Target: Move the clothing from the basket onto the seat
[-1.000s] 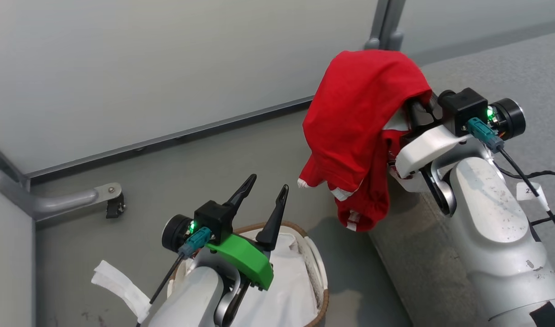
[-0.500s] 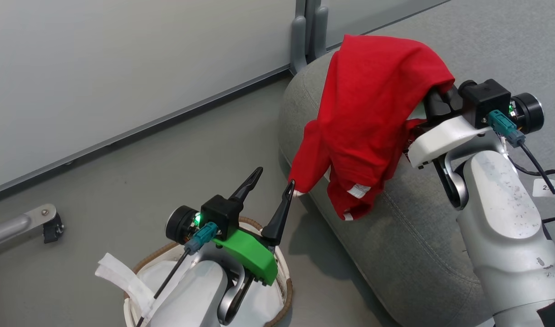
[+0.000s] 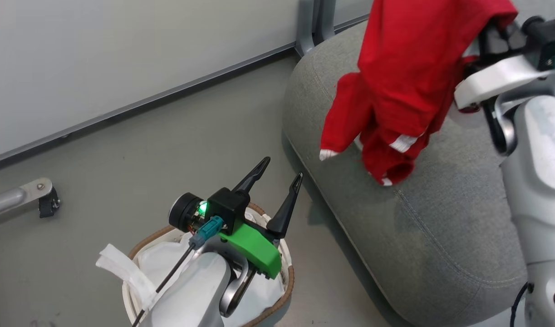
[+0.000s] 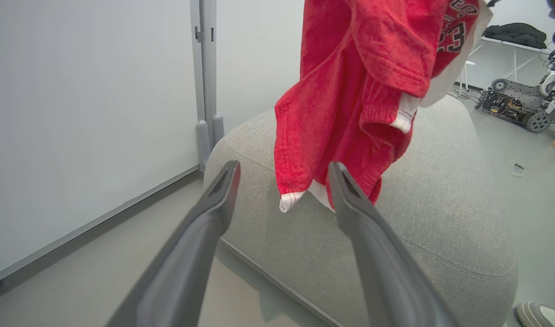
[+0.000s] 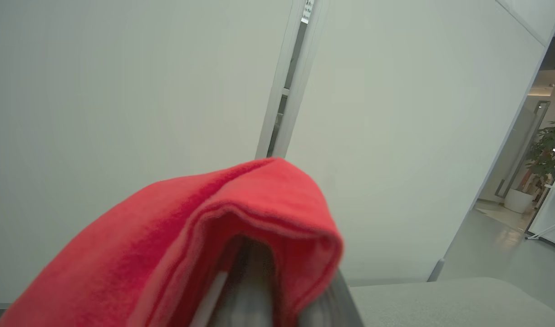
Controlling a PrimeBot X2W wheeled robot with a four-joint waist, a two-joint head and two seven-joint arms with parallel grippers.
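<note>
Red clothing (image 3: 404,77) lifted out, dangling over the seat (image 3: 431,227)
Your left gripper (image 3: 282,168) hangs above the basket (image 3: 290,277), fingers spread and empty; further right, your right gripper (image 3: 493,41) is clamped on the clothing.

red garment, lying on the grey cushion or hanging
Hanging: the red garment with white trim drapes from the right tool over the grey fabric cushion; hem contact cannot be told.
</note>
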